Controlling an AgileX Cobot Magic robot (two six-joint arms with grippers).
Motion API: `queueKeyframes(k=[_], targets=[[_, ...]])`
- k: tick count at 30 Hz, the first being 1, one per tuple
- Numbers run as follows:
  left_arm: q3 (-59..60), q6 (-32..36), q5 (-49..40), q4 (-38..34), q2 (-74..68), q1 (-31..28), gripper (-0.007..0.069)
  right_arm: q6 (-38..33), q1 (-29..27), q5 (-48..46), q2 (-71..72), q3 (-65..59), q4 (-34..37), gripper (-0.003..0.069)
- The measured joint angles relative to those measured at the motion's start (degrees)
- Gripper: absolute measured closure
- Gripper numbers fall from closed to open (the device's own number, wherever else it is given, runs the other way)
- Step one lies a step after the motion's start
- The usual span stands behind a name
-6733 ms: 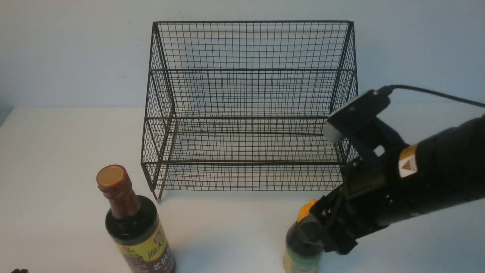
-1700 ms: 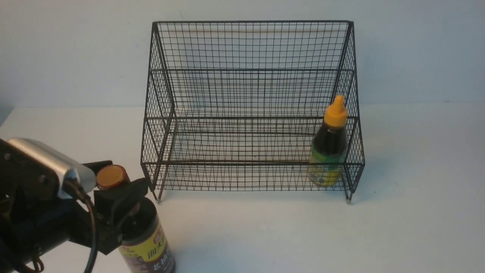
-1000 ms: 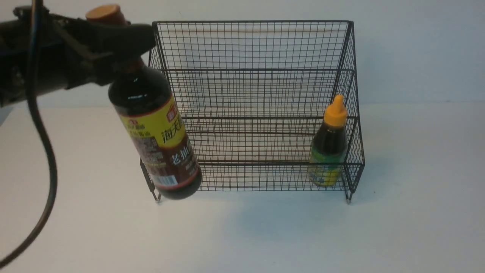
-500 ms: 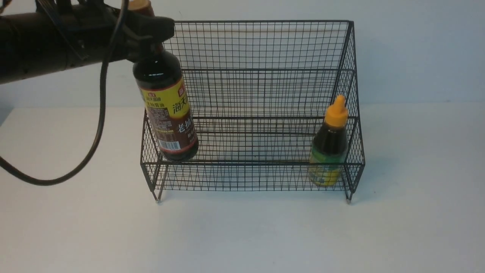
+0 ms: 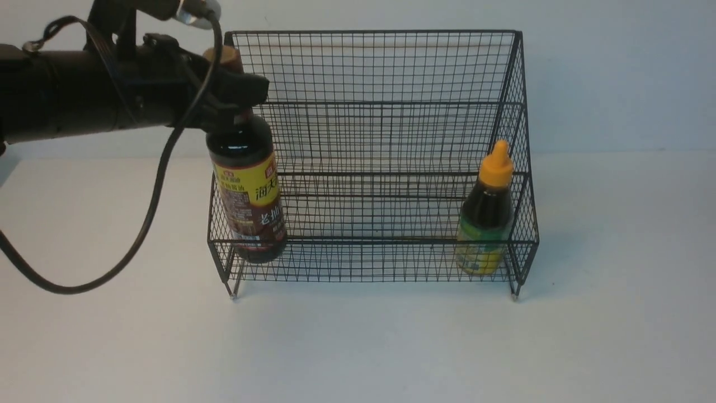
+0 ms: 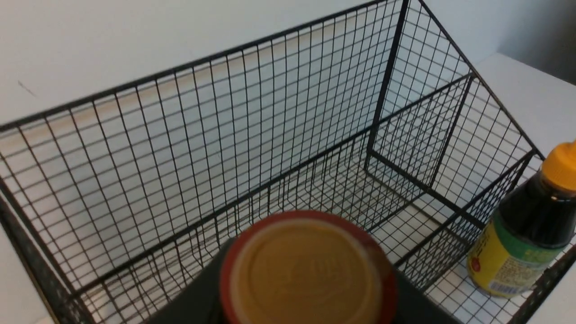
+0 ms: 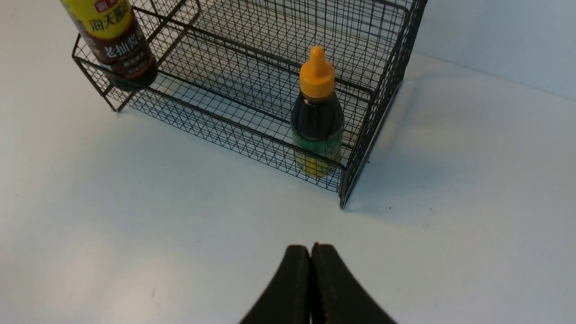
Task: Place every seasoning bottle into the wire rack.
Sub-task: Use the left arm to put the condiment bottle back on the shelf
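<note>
Nearly home, the tall bottle (image 5: 246, 190) is held slightly tilted at the left end of the wire rack's (image 5: 369, 67) front tier, its base seemingly just short of the mesh floor. It is judged heavy with dark liquid, rigid and smooth-sided, so the neck under the cap is the sound hold; there the left claw (image 5: 238, 94) is clamped. The shorter bottle (image 5: 485, 215) stands upright at the tier's right end. The right claw (image 7: 310, 256) is pressed together, empty, above the bench (image 5: 358, 347).

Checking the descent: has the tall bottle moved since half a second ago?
Yes, downward. The tall bottle now has its base below the front rail of the wire rack; before, it was just above. The left gripper holds its neck.
</note>
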State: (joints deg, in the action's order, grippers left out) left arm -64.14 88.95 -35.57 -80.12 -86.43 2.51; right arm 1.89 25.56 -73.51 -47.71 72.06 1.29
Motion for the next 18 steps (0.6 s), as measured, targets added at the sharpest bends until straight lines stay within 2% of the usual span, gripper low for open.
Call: queueKeyframes(k=[5, 8, 12, 18], targets=[[1.2, 0.0, 0.6, -0.1, -1.3, 0.0, 0.0361, 0.0, 0.0, 0.1, 0.0, -2.5, 0.0, 0.0673], [1.2, 0.0, 0.4, -1.4, -1.3, 0.0, 0.0324, 0.0, 0.0, 0.1, 0.0, -4.4, 0.0, 0.0673], [1.1, -0.6, 1.4, -1.7, -1.3, 0.0, 0.0211, 0.0, 0.0, 0.1, 0.1, -5.1, -0.2, 0.0673], [1.1, -1.5, 1.6, -1.3, -1.1, 0.0, 0.0081, 0.0, 0.0, 0.1, 2.9, -5.1, -1.8, 0.0673]])
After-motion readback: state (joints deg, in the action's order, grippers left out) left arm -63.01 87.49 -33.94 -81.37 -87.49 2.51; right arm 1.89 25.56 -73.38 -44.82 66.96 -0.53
